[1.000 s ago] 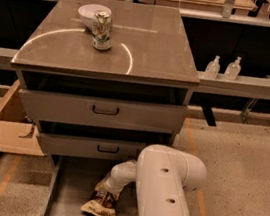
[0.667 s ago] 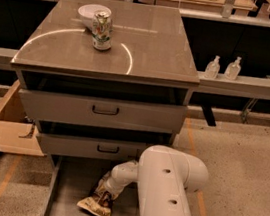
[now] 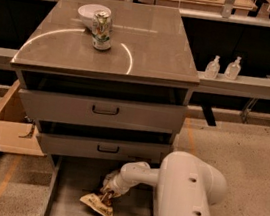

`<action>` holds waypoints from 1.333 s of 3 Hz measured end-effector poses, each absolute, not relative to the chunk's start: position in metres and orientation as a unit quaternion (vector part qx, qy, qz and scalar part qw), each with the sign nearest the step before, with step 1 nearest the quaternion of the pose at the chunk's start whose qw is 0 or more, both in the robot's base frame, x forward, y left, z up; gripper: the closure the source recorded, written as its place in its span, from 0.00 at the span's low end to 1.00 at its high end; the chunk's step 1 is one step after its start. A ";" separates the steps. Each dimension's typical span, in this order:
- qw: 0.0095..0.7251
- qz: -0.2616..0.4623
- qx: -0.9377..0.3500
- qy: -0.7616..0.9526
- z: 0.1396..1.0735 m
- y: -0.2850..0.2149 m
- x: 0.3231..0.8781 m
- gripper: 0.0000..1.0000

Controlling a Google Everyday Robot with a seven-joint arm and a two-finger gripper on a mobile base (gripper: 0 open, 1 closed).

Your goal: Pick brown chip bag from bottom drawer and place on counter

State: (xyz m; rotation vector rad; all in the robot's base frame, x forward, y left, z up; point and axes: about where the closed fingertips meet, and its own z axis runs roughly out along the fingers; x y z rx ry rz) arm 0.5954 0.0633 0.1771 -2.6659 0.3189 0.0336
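Chip bag [image 3: 96,205] beneath gripper [image 3: 108,193], bottom drawer [image 3: 70,184]

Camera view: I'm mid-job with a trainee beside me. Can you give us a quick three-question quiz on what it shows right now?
1. True or false: the brown chip bag already lies on the counter.
2. What stands next to the white bowl on the counter?
A. green-and-white soda can
B. a spray bottle
C. a mug
3. Where is the gripper right now?

Key
1. False: the bag lies in the drawer.
2. A
3. Down in the open bottom drawer, right at the bag.
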 end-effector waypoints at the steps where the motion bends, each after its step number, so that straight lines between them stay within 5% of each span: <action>1: 0.260 0.005 -0.955 0.145 0.213 0.039 0.593 1.00; 4: 0.365 -0.009 -0.911 0.193 0.375 -0.043 0.573 1.00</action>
